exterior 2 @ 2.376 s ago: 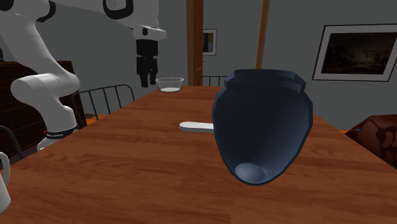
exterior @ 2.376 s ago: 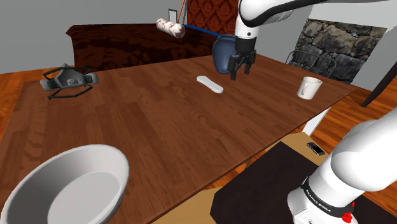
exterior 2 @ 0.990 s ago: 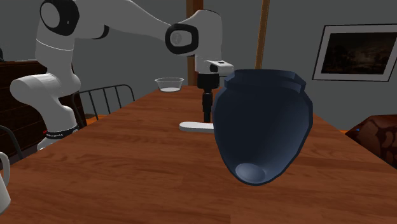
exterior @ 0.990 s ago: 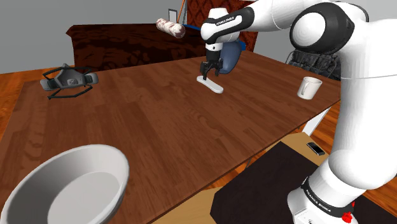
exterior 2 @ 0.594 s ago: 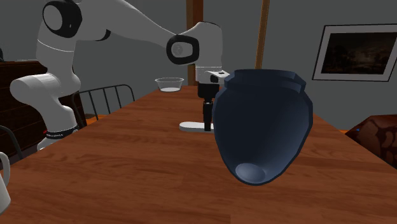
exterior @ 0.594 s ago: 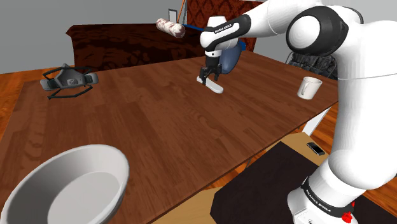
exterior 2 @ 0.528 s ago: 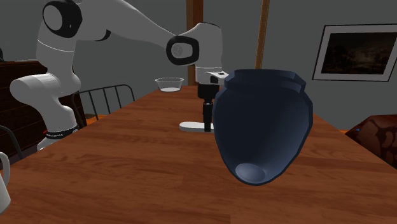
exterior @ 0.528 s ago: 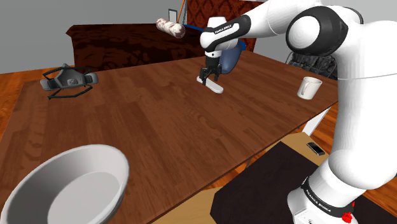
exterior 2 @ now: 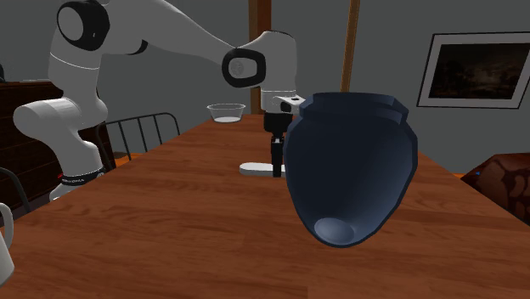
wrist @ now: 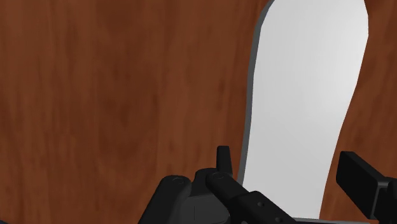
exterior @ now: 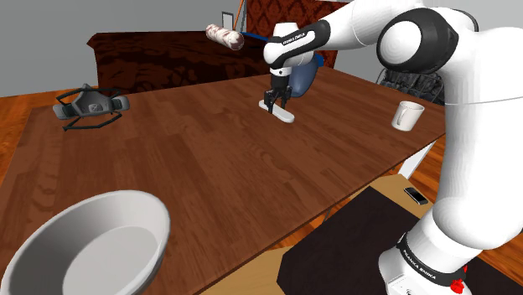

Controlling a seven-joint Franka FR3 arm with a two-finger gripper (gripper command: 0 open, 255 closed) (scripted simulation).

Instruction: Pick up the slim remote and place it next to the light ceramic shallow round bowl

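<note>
Over table [exterior: 209, 168], jaws open astride white remote [wrist: 305, 95], w/o touching; arm lettering [exterior: 293, 38] illegible.

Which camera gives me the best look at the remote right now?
The wrist view: the remote lies close up between the open hand's fingers. The shoulder view shows it far off under the hand; in the second exterior view the dark vase hides one end.

Small white lettering runs along the white arm [exterior: 295, 38] just above the gripper [exterior: 270, 106], and again far below it beside the stand [exterior: 344, 243] (both too small to read).
</note>
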